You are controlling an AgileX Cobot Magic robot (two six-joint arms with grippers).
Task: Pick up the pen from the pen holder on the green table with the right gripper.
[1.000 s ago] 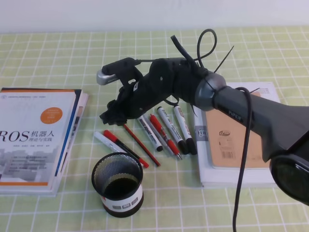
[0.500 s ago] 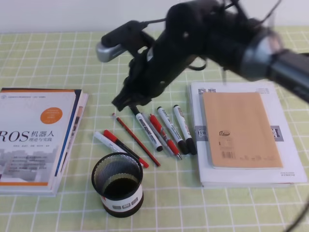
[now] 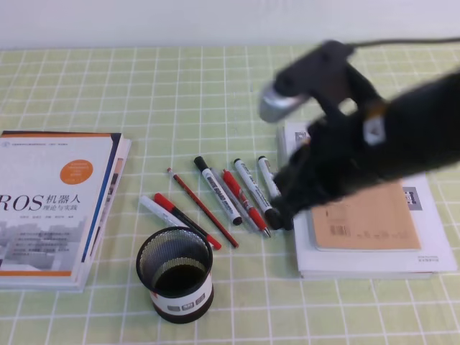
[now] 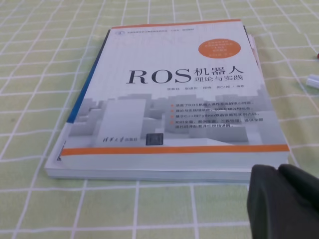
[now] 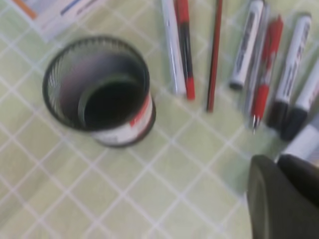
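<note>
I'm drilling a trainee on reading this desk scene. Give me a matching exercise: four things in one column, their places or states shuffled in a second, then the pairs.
Things:
1. pen holder
2. ROS book
3. tan notebook
4. right gripper

Places or states:
A. lying on a white book at the right
B. shut, blurred, above the markers
C. upright and empty, near the front edge
D. flat at the table's left side

Pairs: 1-C, 2-D, 3-A, 4-B
</note>
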